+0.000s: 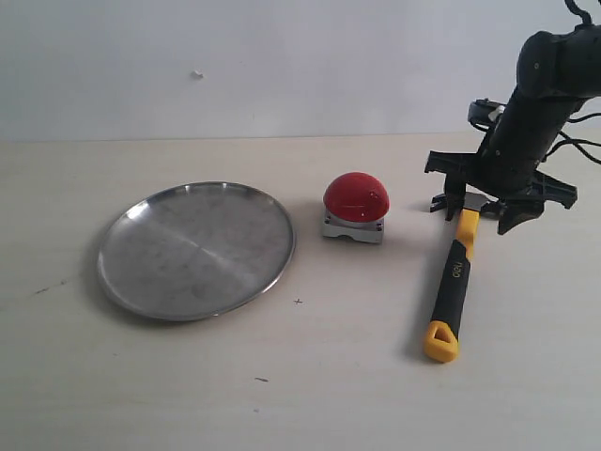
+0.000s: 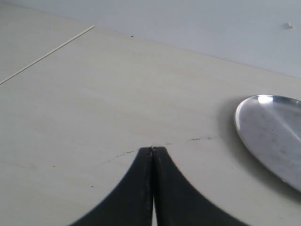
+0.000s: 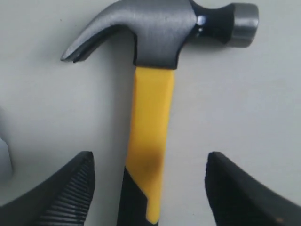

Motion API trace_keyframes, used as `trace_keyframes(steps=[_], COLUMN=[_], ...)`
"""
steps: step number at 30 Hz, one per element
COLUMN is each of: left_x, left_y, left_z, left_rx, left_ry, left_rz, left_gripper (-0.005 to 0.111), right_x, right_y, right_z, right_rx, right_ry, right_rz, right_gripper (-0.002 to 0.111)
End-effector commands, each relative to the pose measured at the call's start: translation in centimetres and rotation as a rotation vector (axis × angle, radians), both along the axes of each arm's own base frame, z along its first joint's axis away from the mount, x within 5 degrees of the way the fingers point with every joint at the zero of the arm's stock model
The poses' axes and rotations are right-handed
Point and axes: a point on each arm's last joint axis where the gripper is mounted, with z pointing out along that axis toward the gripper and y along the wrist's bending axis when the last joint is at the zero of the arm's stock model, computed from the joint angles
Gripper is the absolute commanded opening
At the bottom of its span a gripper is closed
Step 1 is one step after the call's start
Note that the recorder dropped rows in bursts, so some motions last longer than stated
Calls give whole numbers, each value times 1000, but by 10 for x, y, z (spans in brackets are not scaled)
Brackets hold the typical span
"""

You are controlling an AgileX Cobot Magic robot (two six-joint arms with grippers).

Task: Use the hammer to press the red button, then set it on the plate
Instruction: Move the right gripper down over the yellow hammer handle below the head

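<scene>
The hammer [image 1: 455, 274] lies flat on the table at the right, its dark head [image 3: 160, 30] away from me and its yellow loop toward the front edge. My right gripper [image 1: 481, 209] hovers over the head end and stands open; the yellow-and-black handle [image 3: 149, 141] runs between its two fingers without touching either. The red button [image 1: 356, 197] on its grey base sits at the table's middle. The silver plate [image 1: 197, 249] lies to its left. My left gripper [image 2: 153, 149] is shut on nothing, well above the table; the exterior view does not show it.
The pale wooden table [image 1: 300, 376] ends at a white wall [image 1: 282, 56] behind. A few small dark marks [image 1: 298, 302] dot the tabletop near the plate. A thin seam line [image 2: 47, 54] crosses the table in the left wrist view.
</scene>
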Motion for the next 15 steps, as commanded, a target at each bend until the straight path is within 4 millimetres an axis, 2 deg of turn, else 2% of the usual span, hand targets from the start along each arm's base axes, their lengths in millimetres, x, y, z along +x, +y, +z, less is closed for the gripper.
trace_keyframes(steps=[1, 11, 15], left_x=[0, 0, 0], left_y=[-1, -1, -1], left_z=[1, 1, 1], left_rx=[-4, -4, -4], left_ry=[-13, -13, -13], left_rz=[-8, -8, -17], left_gripper=[0, 0, 0], right_x=[13, 23, 24], right_y=[1, 1, 1], right_z=[1, -23, -27], right_rx=[-9, -16, -21], right_ry=[14, 28, 38], right_rz=[6, 6, 8], right_gripper=[63, 62, 62])
